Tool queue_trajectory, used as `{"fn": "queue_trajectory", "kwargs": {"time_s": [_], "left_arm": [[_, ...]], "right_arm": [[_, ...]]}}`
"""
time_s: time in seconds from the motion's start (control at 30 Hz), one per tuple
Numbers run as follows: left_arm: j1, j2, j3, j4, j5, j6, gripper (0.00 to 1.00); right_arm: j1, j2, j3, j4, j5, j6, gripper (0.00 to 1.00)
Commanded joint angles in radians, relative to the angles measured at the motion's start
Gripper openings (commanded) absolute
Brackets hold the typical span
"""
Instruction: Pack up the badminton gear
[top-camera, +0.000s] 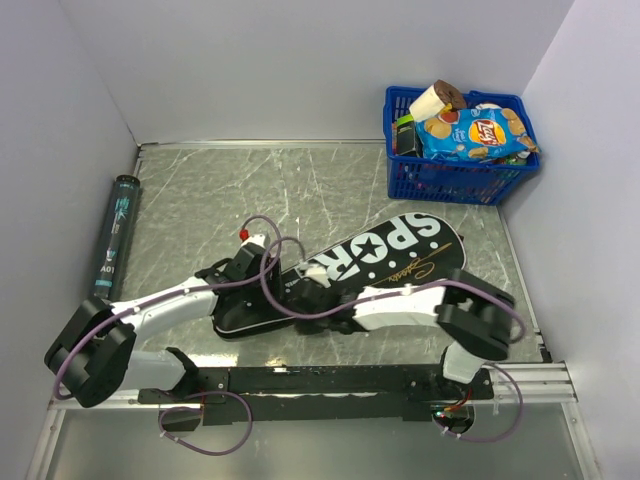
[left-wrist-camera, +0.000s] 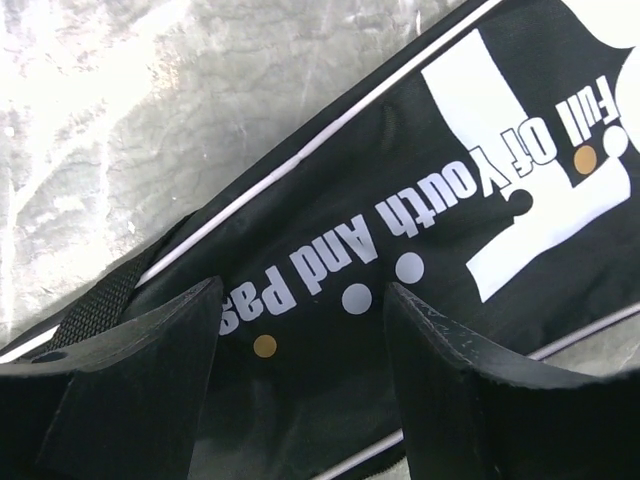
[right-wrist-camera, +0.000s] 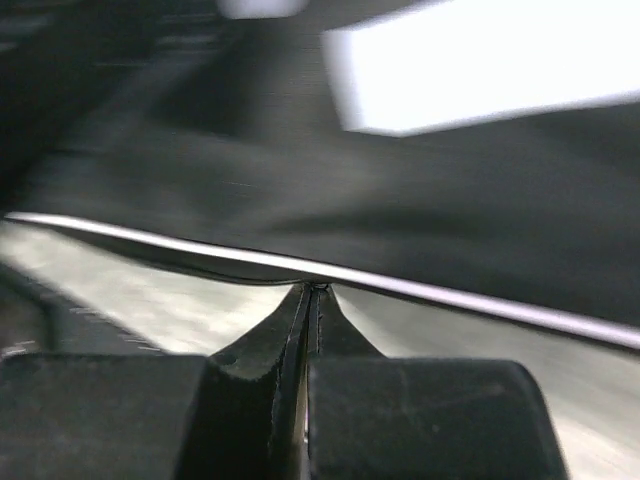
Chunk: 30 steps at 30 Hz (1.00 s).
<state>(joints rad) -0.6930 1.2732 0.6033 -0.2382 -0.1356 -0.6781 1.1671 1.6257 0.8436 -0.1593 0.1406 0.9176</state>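
Observation:
The black racket-shaped "SPORT" cover lies flat and diagonal on the table. The long black tube with teal print lies along the left wall. My left gripper is open over the cover's narrow handle end; in the left wrist view it straddles the printed fabric with nothing between the jaws. My right gripper is shut at the cover's near edge. In the right wrist view its tips pinch at the white-piped seam of the cover. Rackets and shuttlecocks are out of view.
A blue plastic basket of snack packets stands at the back right corner. White walls close the left, back and right sides. A black rail runs along the near edge between the arm bases. The grey marbled table lies behind the cover.

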Motion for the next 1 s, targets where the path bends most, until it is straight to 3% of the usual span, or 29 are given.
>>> {"fn": "queue_trajectory", "kwargs": {"time_s": [0.0,0.23,0.47,0.7,0.97], "left_arm": [[-0.026,-0.024,-0.030,-0.012,0.087,-0.048,0.70],[-0.028,-0.153,0.007,-0.044,0.090,-0.040,0.73],[-0.028,-0.218,0.105,-0.220,-0.005,-0.052,0.77],[-0.026,-0.305,0.058,-0.289,-0.064,-0.115,0.81],[0.036,-0.236,0.056,-0.311,-0.090,-0.127,0.85]], "right_arm": [[0.066,0.112,0.087,0.268,-0.127,0.073,0.00],[0.069,0.114,0.045,0.297,-0.064,0.116,0.00],[-0.059,0.020,-0.118,0.306,-0.038,0.141,0.00],[-0.211,-0.101,-0.176,0.300,-0.015,0.083,0.00],[-0.299,-0.176,-0.164,0.261,-0.042,-0.002,0.00]]}}
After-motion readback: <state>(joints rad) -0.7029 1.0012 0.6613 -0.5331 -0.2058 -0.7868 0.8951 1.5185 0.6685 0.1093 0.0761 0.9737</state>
